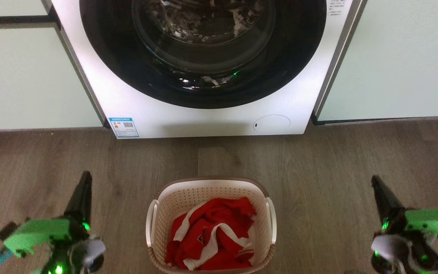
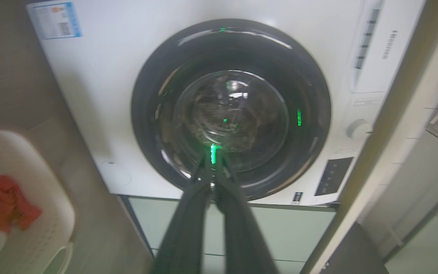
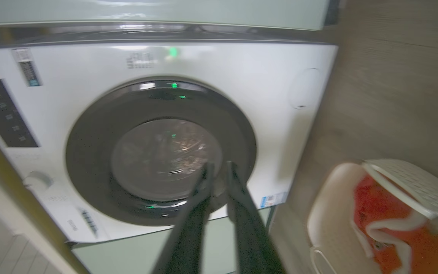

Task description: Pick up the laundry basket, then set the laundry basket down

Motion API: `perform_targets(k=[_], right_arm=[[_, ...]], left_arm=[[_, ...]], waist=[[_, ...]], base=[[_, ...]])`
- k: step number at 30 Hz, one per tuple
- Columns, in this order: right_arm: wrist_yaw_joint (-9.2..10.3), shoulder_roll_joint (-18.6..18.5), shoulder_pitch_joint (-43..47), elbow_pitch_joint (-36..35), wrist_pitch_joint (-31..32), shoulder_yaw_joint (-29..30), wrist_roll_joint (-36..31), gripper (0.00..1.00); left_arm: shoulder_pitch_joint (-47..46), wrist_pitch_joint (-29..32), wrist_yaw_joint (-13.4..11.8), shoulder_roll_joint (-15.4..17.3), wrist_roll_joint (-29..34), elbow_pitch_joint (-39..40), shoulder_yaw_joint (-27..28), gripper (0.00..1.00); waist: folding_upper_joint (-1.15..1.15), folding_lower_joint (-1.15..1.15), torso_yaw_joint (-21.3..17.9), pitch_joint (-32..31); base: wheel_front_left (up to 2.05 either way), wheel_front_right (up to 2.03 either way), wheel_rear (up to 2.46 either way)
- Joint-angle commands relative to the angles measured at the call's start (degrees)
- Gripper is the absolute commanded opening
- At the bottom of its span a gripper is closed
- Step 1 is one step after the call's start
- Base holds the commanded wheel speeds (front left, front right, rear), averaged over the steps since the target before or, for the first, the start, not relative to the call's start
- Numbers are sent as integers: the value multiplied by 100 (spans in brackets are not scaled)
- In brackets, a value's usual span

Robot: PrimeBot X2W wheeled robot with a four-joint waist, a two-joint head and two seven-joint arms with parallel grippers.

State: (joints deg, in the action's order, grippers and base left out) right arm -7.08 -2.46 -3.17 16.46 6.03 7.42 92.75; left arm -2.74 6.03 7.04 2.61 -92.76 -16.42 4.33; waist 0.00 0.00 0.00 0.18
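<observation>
The laundry basket (image 1: 188,198) stands on the wood floor at the bottom middle of the head view, cream and perforated, with a brown rim and white loop handles on its left and right sides. A red and white garment (image 1: 213,232) lies crumpled inside it. My left gripper (image 1: 86,177) is well to the basket's left, shut and empty, fingers pointing toward the washer. My right gripper (image 1: 375,180) is equally far off to the right, shut and empty. The basket (image 2: 51,213) shows at the left wrist view's left edge behind my left gripper (image 2: 213,163). The basket (image 3: 333,213) lies to the left of my right gripper (image 3: 217,169).
A white front-loading washing machine (image 1: 203,118) with a dark round door (image 1: 203,49) stands just beyond the basket. Pale green cabinet fronts (image 1: 25,83) flank it on both sides. Bare wood floor (image 1: 318,171) lies between the washer, the basket and both grippers.
</observation>
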Motion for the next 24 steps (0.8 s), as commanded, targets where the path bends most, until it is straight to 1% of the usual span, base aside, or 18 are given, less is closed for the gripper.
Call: perform_targets(k=[1,4,12,24], right_arm=[[0,12,32,64,-7,-5,-1,100],[0,31,102,182,-19,-15,-7,100],[-3,27,98,97,-153,-4,-128,100],[-7,20,37,0,-354,123,-563,100]], left_arm=[[40,-5,0,-3,2,-62,-4,100],[129,-18,0,-12,13,-183,-10,100],[90,-152,3,-9,171,-138,11,100],[20,-353,8,-6,606,-32,155,100]], waist=[[0,0,0,0],[0,0,0,2],[0,0,1,8],[0,0,1,9]], base=[[0,0,0],[0,0,0],[0,0,0],[0,0,0]])
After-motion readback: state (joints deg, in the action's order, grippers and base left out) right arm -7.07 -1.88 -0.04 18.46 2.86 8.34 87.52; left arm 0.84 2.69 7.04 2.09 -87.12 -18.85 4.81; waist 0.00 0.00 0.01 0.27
